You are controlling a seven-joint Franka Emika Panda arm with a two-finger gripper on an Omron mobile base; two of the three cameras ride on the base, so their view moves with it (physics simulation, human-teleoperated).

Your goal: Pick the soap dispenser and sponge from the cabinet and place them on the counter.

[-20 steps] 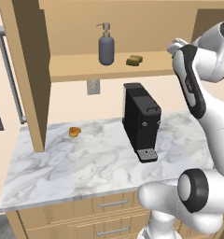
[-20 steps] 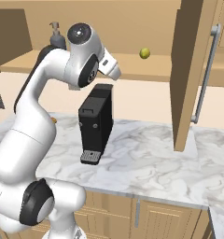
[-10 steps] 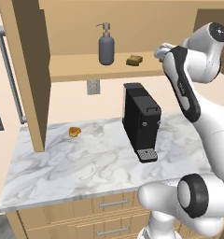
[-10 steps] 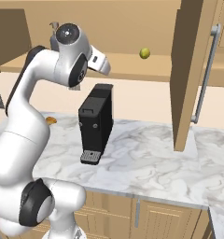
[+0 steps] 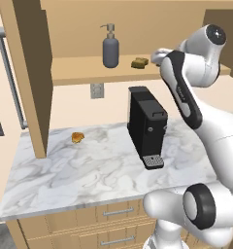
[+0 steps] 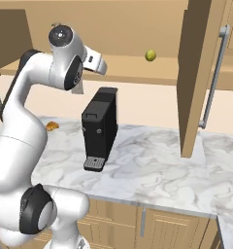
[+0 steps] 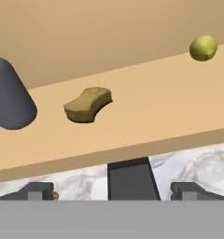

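My gripper (image 7: 112,190) hangs with fingers apart, empty. Below it, one coffee machine (image 7: 130,179); ahead on the cabinet (image 5: 26,78) shelf, one sponge (image 7: 88,104), one soap dispenser (image 7: 11,100) cut off beside it, one green ball (image 7: 203,48).

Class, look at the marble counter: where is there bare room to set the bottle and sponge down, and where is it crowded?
Bare marble counter spreads between the small orange-brown lump and the tall black coffee machine, down to the front edge. A second open stretch lies between the machine and the open light-wood cabinet door on the other side. It is tightest around the machine's drip tray.
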